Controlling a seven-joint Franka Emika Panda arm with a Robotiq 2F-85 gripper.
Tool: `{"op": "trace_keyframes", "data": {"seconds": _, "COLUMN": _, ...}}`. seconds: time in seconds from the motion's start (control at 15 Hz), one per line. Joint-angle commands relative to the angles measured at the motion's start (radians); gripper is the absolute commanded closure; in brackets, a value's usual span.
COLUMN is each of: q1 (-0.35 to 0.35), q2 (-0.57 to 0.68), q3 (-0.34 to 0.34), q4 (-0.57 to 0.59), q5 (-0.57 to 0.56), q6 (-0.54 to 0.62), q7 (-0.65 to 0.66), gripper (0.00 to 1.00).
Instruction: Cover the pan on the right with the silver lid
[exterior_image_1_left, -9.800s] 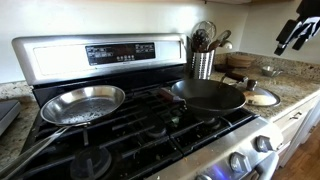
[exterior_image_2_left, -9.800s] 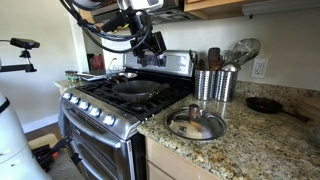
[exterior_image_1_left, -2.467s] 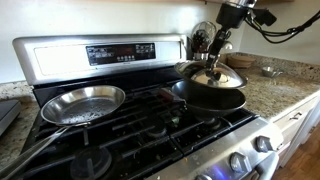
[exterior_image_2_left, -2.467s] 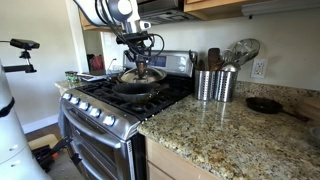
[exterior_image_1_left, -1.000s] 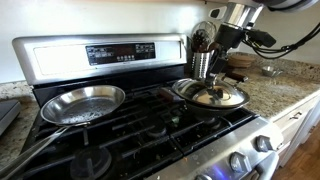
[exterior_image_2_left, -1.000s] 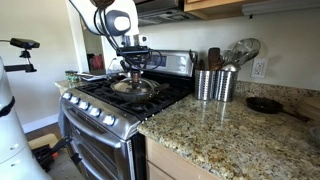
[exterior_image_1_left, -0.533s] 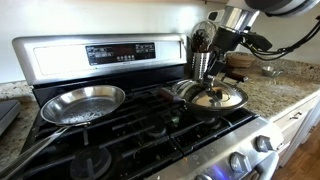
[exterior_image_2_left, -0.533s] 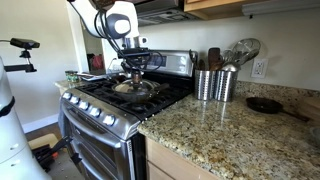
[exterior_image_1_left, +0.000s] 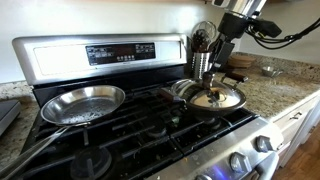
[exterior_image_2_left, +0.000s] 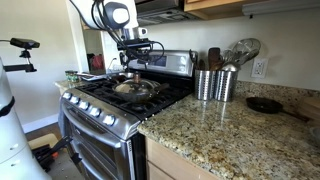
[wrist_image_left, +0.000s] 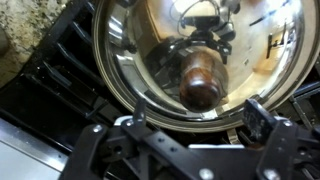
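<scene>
Directly beneath the gripper (exterior_image_1_left: 219, 58), the silver lid (exterior_image_1_left: 217, 97) sits on the pan (exterior_image_1_left: 181, 95).

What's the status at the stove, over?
Tool open, above the silver lid. Lid sits on the pan. Nothing in the way.

Mirror-bright silver lid (exterior_image_1_left: 217, 97), brown knob (wrist_image_left: 203, 80); black pan (exterior_image_1_left: 205, 110); shiny steel pan (exterior_image_1_left: 83, 103) left; surface (exterior_image_2_left: 230, 140) speckled tan-black granite.
</scene>
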Motion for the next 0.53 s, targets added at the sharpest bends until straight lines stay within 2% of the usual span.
{"op": "trace_keyframes", "data": {"seconds": 0.0, "q1": -0.027, "q2": -0.124, "q3": -0.005, "q4": -0.028, "q5": -0.113, "q6": -0.113, "q7": 0.118, "gripper": 0.00}}
{"op": "trace_keyframes", "data": {"seconds": 0.2, "q1": -0.045, "q2": -0.176, "q3": 0.000, "q4": -0.015, "q5": -0.194, "q6": -0.201, "q7": 0.261, "gripper": 0.00}}
{"op": "trace_keyframes", "data": {"seconds": 0.47, "q1": -0.053, "q2": -0.273, "q3": -0.019, "q4": -0.053, "q5": -0.175, "q6": -0.194, "q7": 0.447, "gripper": 0.00}}
